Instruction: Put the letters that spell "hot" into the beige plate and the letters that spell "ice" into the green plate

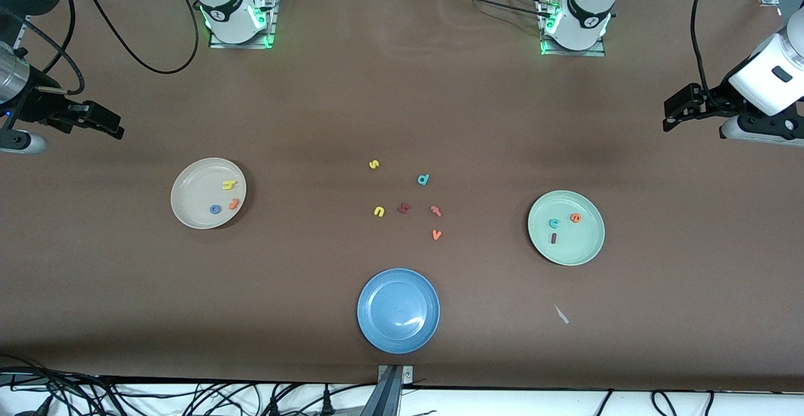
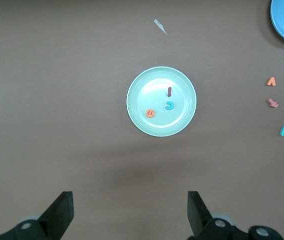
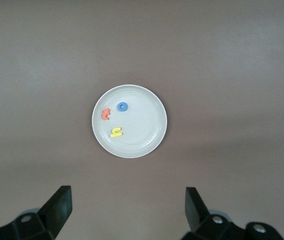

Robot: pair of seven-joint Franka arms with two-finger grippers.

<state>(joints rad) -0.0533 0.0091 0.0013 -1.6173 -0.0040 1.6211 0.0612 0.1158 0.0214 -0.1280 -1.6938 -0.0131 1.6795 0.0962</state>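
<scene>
The beige plate (image 1: 195, 190) lies toward the right arm's end and holds a yellow h (image 1: 228, 184), a blue o (image 1: 215, 209) and an orange t (image 1: 234, 203). The green plate (image 1: 581, 243) lies toward the left arm's end with a teal c (image 1: 554, 223), an orange e (image 1: 575, 217) and a dark red i (image 1: 553, 238) in it. My right gripper (image 1: 116, 125) hangs open and empty at its end of the table, high above bare table beside the beige plate (image 3: 144, 125). My left gripper (image 1: 669, 114) hangs open and empty likewise, off from the green plate (image 2: 179, 87).
Loose letters lie mid-table: yellow s (image 1: 374, 164), teal d (image 1: 423, 180), yellow u (image 1: 379, 211), a dark red letter (image 1: 404, 208), pinkish t (image 1: 436, 210), orange v (image 1: 436, 234). A blue plate (image 1: 398, 310) sits nearer the camera. A pale scrap (image 1: 561, 314) lies near the green plate.
</scene>
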